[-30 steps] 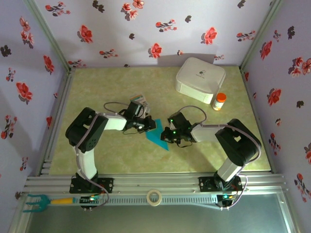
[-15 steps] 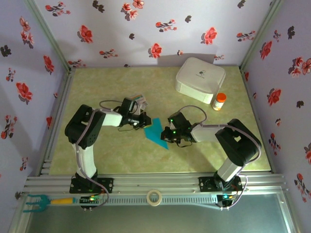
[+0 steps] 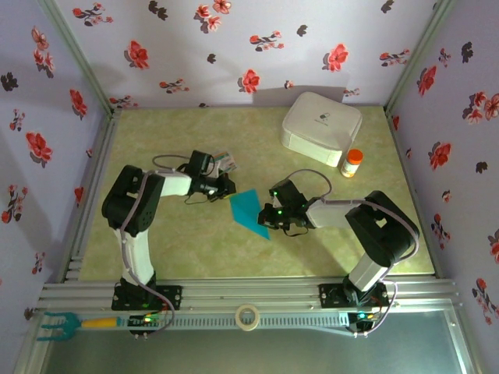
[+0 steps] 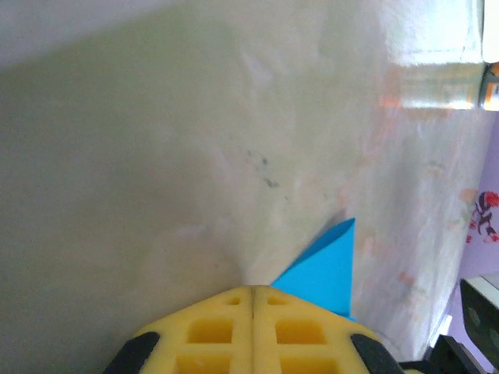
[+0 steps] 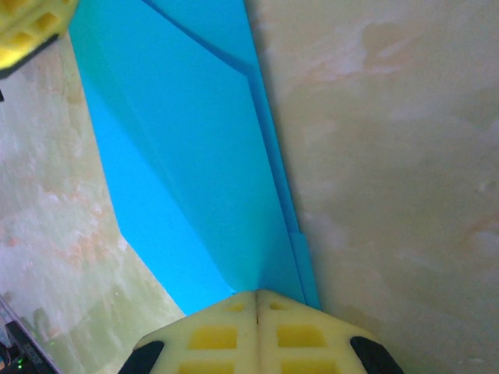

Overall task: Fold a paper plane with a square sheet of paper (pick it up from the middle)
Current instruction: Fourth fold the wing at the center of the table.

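Paper (image 3: 251,215), bright turquoise and creased into a narrow pointed shape, lies flat on the desk (image 3: 156,140) between the two claws. No writing can be read. The white rounded box (image 3: 322,127) bears a dark mark too small to make out, and the card (image 3: 227,161) just beyond the left claw (image 3: 226,185) shows blurred multicoloured print. A white-labelled bottle (image 3: 353,164) with an orange cap stands just beside the box. The top view gives the paper's whole outline. The right wrist view adds its layered lengthwise folds, running down to the right claw (image 5: 257,294). That claw's yellow gridded fingers are pressed together at the paper's narrow end, and I cannot tell whether any layer is pinched. In the left wrist view the left claw is likewise pressed together over the desk, with a paper corner showing just past its tips. The desk is pale green, marbled and faintly glossy.
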Controlling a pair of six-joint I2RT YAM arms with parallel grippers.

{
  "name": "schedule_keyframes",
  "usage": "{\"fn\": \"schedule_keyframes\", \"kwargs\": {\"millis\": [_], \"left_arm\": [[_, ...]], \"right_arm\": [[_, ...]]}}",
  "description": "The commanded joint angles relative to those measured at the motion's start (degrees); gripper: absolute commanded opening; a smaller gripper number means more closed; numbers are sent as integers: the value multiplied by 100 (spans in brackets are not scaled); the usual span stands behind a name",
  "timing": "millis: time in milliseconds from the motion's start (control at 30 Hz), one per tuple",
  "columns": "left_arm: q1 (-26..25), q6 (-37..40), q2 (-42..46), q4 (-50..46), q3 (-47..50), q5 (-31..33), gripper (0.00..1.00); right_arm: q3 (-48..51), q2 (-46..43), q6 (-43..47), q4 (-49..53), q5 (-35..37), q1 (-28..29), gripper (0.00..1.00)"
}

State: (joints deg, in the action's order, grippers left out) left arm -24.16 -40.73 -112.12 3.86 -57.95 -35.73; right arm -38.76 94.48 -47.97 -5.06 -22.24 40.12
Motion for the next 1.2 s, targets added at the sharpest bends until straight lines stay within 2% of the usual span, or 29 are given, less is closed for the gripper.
{"fn": "schedule_keyframes", "kwargs": {"millis": [0,200,400,700,933,1167], "left_arm": [[111,220,47,-364,-164,382,2],[-87,131,726,-461,-84,602,2],[-505,99,1131,-532,123,787,3],[-1216,-411,708,182,431,401,3],[-1231,-444,349,369,664,476,2],[-1196,-403,254,461,882,548,2]], "right_arm": [[233,22,156,711,225,-22,0],[246,3,146,697,233,-22,0],[223,-8,147,693,228,-22,0],[224,-69,121,682,234,-23,0],[102,-175,46,551,108,-22,0],[-359,-377,78,432,-391,28,3]]}}
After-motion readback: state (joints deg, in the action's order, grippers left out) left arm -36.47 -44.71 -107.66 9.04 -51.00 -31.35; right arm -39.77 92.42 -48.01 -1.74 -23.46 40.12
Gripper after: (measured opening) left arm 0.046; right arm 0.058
